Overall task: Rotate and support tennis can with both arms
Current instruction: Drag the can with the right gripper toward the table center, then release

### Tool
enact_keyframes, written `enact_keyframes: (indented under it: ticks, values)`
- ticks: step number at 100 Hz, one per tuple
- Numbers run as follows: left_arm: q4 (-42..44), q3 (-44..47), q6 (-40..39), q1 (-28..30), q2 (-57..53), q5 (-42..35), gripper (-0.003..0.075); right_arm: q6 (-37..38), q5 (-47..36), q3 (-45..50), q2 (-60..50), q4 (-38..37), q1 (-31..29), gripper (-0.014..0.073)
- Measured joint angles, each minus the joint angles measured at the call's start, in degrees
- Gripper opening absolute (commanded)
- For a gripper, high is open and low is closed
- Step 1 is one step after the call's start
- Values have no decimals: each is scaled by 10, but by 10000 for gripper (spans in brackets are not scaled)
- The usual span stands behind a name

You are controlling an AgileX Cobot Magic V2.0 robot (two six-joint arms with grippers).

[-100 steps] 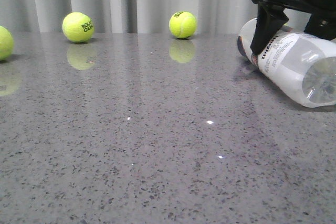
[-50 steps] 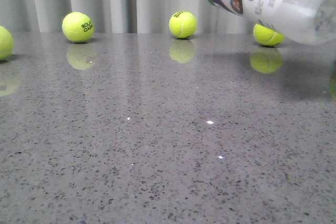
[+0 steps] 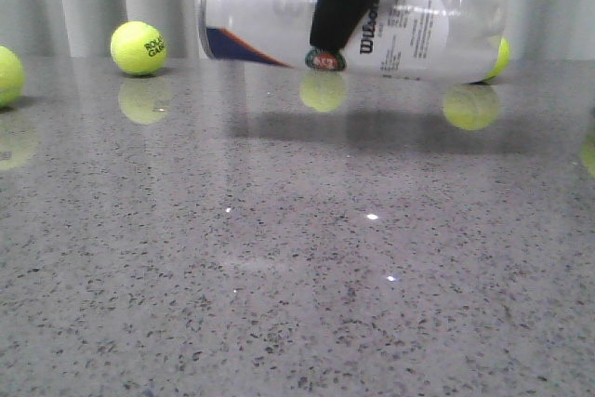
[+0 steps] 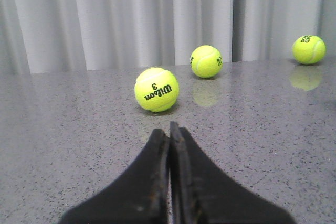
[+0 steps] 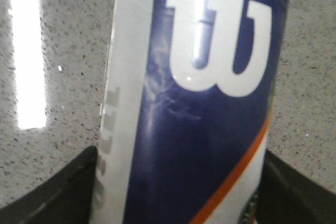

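Observation:
The tennis can (image 3: 260, 16) hangs lying on its side above the table's far middle, metal rim to the left and clear end to the right. My right gripper (image 3: 327, 44) comes down from above and is shut on the can's middle, one black finger crossing the label. In the right wrist view the navy panel with the white W and orange stripe of the can (image 5: 210, 103) fills the space between both fingers (image 5: 63, 187). My left gripper (image 4: 169, 129) is shut and holds nothing, low over the table and away from the can; the front view does not show it.
Tennis balls lie along the back by the curtain: one ball (image 3: 138, 47), one at the left edge (image 3: 5, 74), one half hidden behind the can's clear end (image 3: 500, 58). Ahead of the left gripper lie a Wilson ball (image 4: 156, 89) and two farther ones (image 4: 206, 61), (image 4: 308, 49).
The right gripper has lifted the can off the table at the far right and carried it left to the middle; it now hangs level instead of lying slanted.

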Motion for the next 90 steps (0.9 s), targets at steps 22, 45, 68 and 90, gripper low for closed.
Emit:
enact_keyframes:
  ticks: [22,45,68,90]
  values:
    - [0,0,0,0,0,0,-21,-12,-9,0,52,-47,4,162]
    - [0,0,0,0,0,0,-21,-12,-19,-1,66,-46,4,213]
    - [0,0,0,0,0,0,-21,-12,-19,-2,67,-46,4,617]
    - [0,0,0,0,0,0,-21,-12,-18,-2,67,-46,4,645]
